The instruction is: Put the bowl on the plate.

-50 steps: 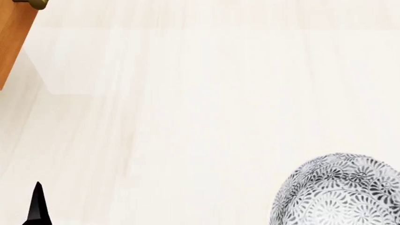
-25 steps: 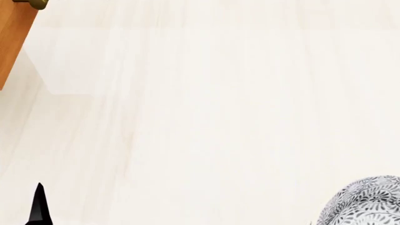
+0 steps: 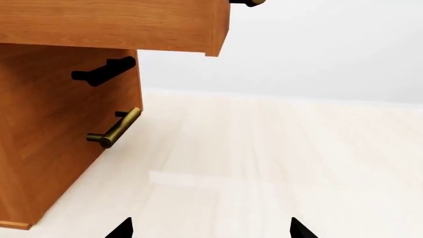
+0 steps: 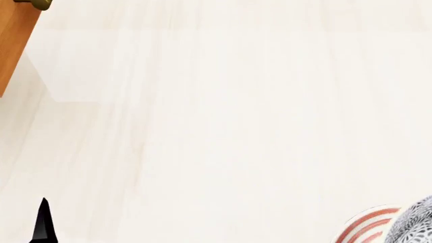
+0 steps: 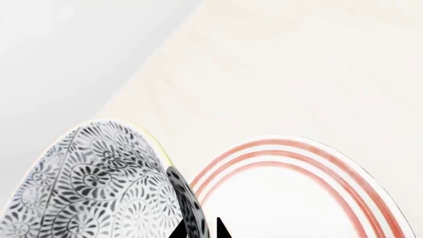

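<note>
pale wood-grain surface (image 4: 223,126) throughout; an orange-brown wooden cabinet (image 3: 59,124) with a brass handle (image 3: 114,130) stands ahead of the left gripper (image 3: 210,229). that gripper's two fingertips sit well apart over bare surface, holding nothing. right gripper (image 5: 200,230): tips pinched on the rim of the bowl (image 5: 92,188), one each side of the wall. bowl held tilted, partly over the plate (image 5: 290,198); contact between them cannot be determined.

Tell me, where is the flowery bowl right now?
The bowl is at the head view's bottom right corner, partly over the red-ringed plate. The right end effector grips its rim.
</note>
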